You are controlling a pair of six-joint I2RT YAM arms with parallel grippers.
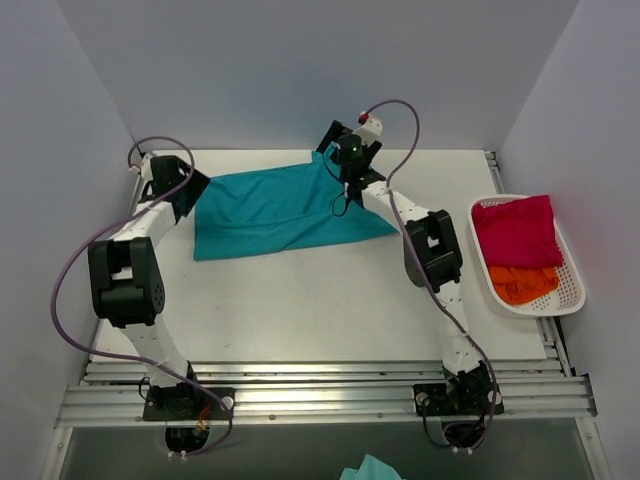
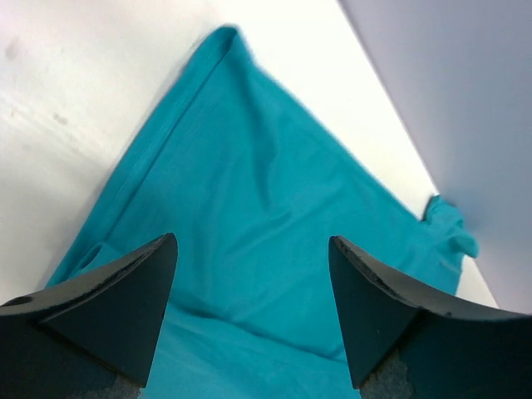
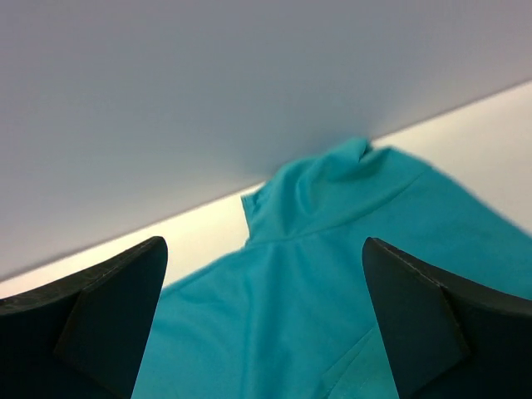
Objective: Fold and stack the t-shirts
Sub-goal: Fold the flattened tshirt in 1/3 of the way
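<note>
Jaws apart and empty, the left gripper (image 2: 253,249) hangs over the left edge of the teal t-shirt (image 1: 280,210), the right gripper (image 3: 266,249) over its far corner. That corner bunches against the back wall (image 3: 249,83) (far side of the table (image 1: 300,310)), so a pinch there may catch two layers.

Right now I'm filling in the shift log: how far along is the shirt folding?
Done: nothing stacked yet. In hand: the teal shirt lies spread at the far side of the table, both the left hand and right hand open above it, gripping nothing. Left: the red shirt and orange shirt, crumpled in the basket.
</note>
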